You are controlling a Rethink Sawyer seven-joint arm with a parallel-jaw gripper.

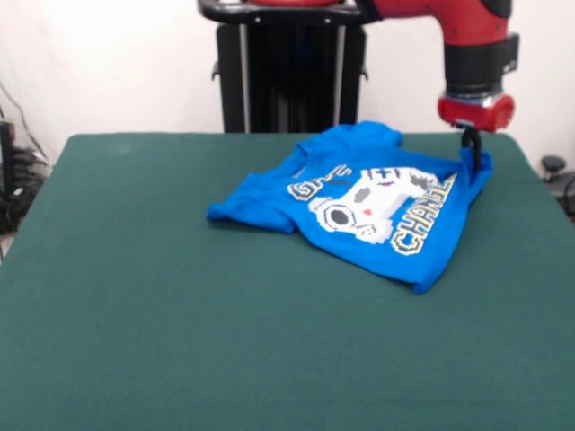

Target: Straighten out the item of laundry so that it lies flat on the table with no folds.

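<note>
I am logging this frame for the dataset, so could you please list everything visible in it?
T-shirt: one, bright blue with a white-grey controller print and pixel lettering, rumpled on the table's far right part.
Table: one, dark green cloth, fills most of the view.
Cables: a few, dark, off the table's left edge.
Pedestal: one, black, behind the table's far edge.
Arm: one, red and black, coming down at top right.
Gripper: one, dark, at the shirt's right edge, which is bunched up around it.

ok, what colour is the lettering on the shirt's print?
White-grey with yellowish outlines, on the small bright blue T-shirt; the front view shows it.
</note>
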